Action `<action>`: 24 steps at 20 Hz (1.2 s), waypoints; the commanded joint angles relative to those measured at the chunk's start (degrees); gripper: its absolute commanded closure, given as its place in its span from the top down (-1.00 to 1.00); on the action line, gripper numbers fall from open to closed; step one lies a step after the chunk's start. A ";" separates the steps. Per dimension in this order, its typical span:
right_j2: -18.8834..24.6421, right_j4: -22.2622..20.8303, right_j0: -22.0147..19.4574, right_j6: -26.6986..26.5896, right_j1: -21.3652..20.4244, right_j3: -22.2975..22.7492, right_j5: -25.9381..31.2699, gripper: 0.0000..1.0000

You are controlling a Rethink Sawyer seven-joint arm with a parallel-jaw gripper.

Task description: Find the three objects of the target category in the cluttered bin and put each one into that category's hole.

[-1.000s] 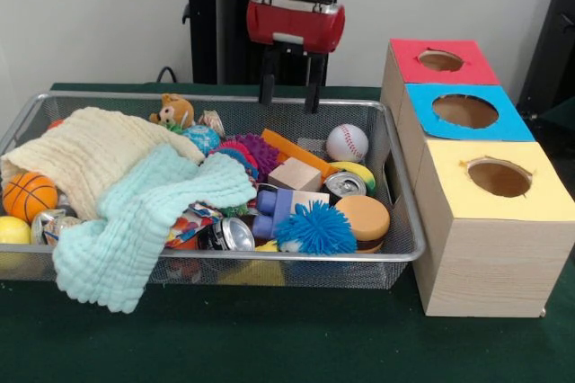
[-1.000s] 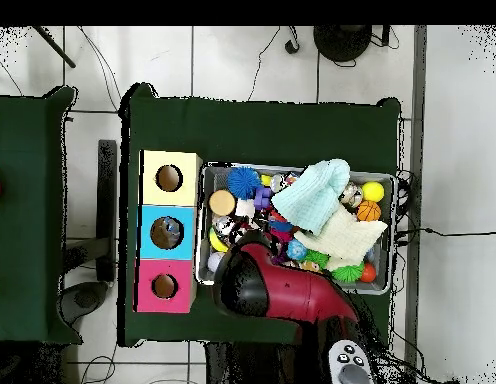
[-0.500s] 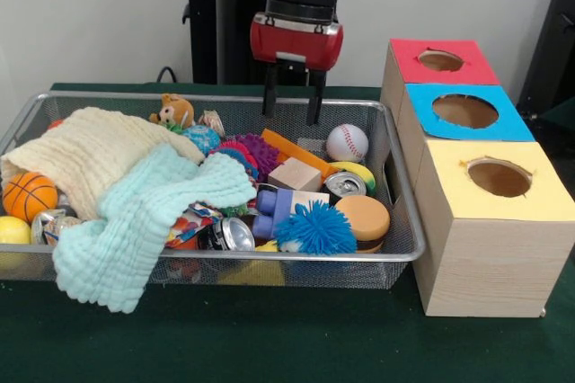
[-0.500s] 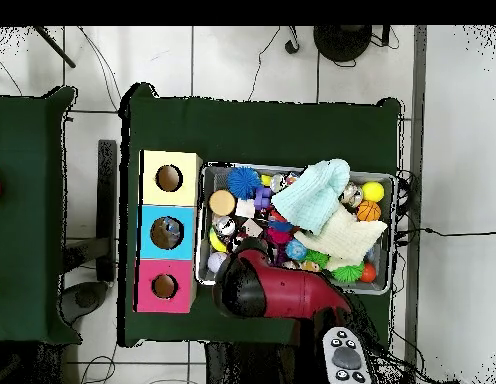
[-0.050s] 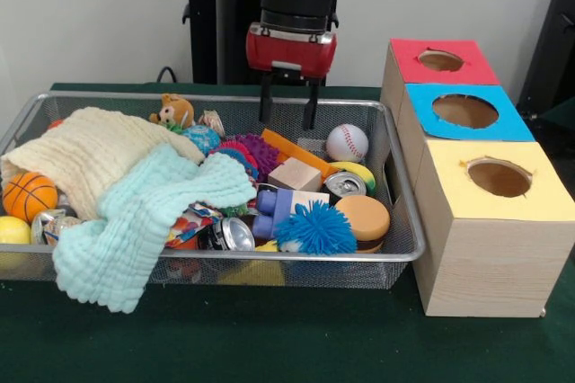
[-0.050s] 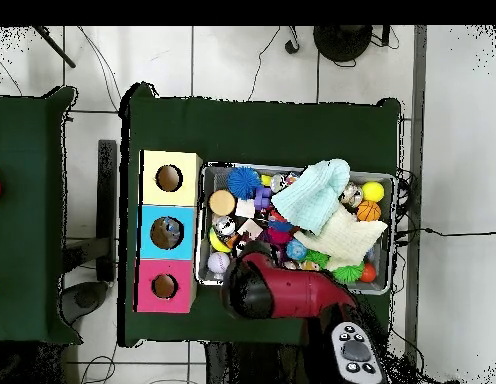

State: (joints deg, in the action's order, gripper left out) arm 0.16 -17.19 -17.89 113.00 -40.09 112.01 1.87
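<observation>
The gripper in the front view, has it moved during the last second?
Yes. The gripper drifted slightly sideways and ended a little lower against the wire bin's far rim, jaws open.

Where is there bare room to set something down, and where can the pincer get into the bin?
The green table lies bare in front of the wire bin. Inside, the only mesh showing runs along the far wall under the open pincer, beside the baseball. The mint cloth and cream cloth cover the other end; toys pack the middle.
</observation>
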 commanded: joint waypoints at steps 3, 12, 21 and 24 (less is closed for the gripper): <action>8.67 -7.32 -9.94 -1.22 0.08 -4.26 -0.91 1.00; 11.32 -8.66 -15.21 -1.54 1.42 -7.47 2.02 1.00; 9.01 -9.02 -14.07 -0.12 5.36 -11.53 0.39 1.00; 8.33 -8.91 -13.31 0.40 7.03 -12.97 -0.31 1.00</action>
State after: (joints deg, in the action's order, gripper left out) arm 4.20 -22.85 -31.88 113.00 -37.08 106.02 1.88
